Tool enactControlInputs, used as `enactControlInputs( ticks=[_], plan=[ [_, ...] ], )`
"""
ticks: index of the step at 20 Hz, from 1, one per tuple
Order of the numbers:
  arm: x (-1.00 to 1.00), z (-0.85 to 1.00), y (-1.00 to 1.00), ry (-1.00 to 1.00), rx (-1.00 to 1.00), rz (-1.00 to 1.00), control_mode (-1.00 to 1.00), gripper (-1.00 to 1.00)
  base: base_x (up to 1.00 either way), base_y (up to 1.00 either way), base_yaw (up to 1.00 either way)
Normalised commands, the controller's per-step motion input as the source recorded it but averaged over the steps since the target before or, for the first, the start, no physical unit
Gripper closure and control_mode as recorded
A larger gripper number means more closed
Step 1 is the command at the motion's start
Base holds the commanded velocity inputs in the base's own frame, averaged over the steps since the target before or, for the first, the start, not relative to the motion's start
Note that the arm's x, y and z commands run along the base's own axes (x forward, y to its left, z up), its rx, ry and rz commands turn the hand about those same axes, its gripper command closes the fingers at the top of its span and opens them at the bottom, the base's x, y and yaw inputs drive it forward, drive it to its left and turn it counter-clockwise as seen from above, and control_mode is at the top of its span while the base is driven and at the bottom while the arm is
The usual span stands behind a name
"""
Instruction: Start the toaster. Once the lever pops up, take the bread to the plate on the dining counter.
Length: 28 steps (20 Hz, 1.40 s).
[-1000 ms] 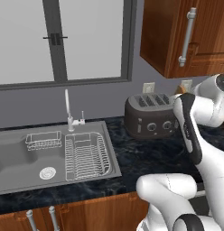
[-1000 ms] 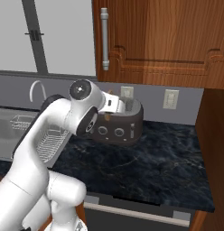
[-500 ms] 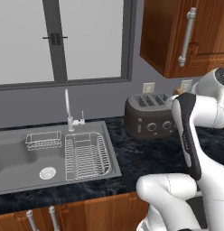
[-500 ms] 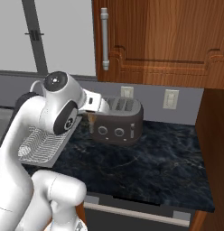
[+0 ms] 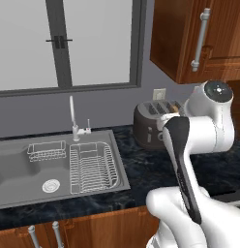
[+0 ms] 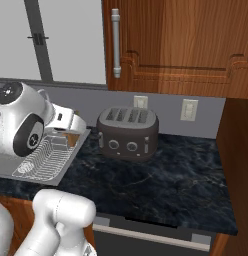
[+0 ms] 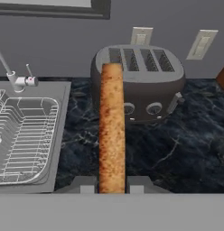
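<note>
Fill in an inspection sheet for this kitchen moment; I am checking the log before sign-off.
Surface: dark marbled worktop, bare in front of the toaster.
Job's things: toaster stands against the wall, four slots on top; bread is out of it, seen edge-on, gripped between the fingertips.
Clutter: wire dish rack in the steel sink; a smaller wire basket beside it.
Grippers: pincer shut on the bread, to the left of the toaster.
Cables: nothing seen.
Surroundings: faucet, window, wooden wall cabinets, two wall outlets.
</note>
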Motion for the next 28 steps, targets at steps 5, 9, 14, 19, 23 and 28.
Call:
enactControlInputs(
  ticks=[5, 9, 14, 19, 23, 28],
  plan=[
    [-0.49, 0.0, 0.45, 0.05, 0.0, 0.0, -1.0, 1.0, 0.0, 0.0, 0.0],
    [-0.34, 0.01, 0.0, 0.04, 0.03, 0.0, -1.0, 1.0, 0.0, 0.0, 0.0],
    [-0.22, -0.04, 0.01, 0.07, 0.06, 0.0, -1.0, 1.0, 0.0, 0.0, 0.0],
    [-0.08, -0.05, 0.0, 0.01, 0.03, 0.01, -1.0, 1.0, 0.0, 0.0, 0.0],
    [0.0, 0.0, 0.0, 0.0, 0.0, 0.0, -1.0, 1.0, 0.0, 0.0, 0.0],
    [0.0, 0.0, 0.0, 0.0, 0.0, 0.01, -1.0, 1.0, 0.0, 0.0, 0.0]
  ],
)
